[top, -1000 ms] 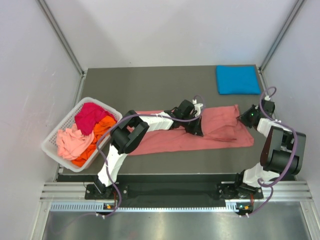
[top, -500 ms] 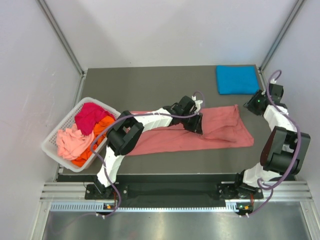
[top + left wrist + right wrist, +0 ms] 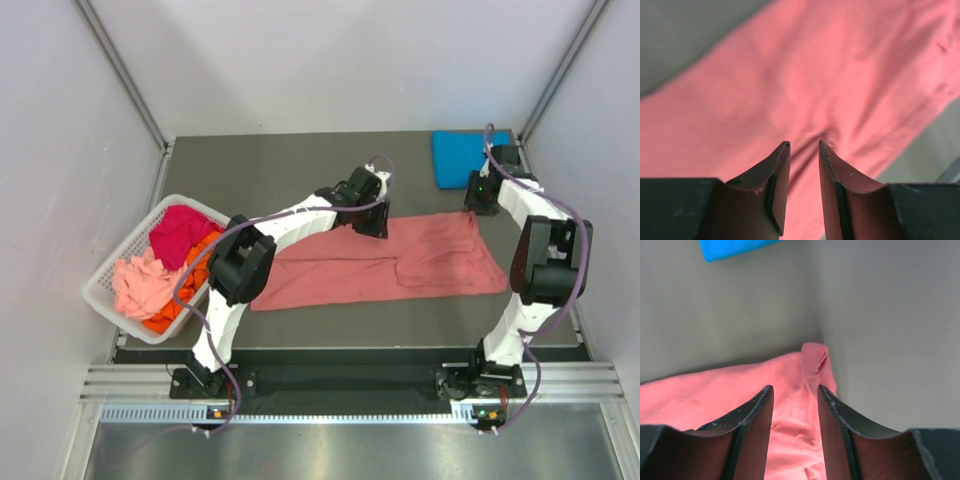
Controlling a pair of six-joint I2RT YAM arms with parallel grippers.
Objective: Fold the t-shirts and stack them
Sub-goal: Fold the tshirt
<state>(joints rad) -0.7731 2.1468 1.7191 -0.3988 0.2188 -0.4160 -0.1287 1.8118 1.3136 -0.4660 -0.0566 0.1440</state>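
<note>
Salmon-pink t-shirt (image 3: 400, 265) lies spread flat in the middle of the table (image 3: 280, 175). Its long axis runs left to right (the left end sits slightly nearer the arm bases). The left gripper (image 3: 802, 145) hangs above its far edge, jaws parted and empty. The right gripper (image 3: 794, 388) is over its far right corner, jaws also apart and holding nothing. A folded blue t-shirt (image 3: 455, 160) lies in the far right corner of the table. The magenta t-shirt (image 3: 180, 230), orange t-shirt (image 3: 205, 255) and pale pink t-shirt (image 3: 135, 285) are piled in the white basket (image 3: 98, 278) at the left.
</note>
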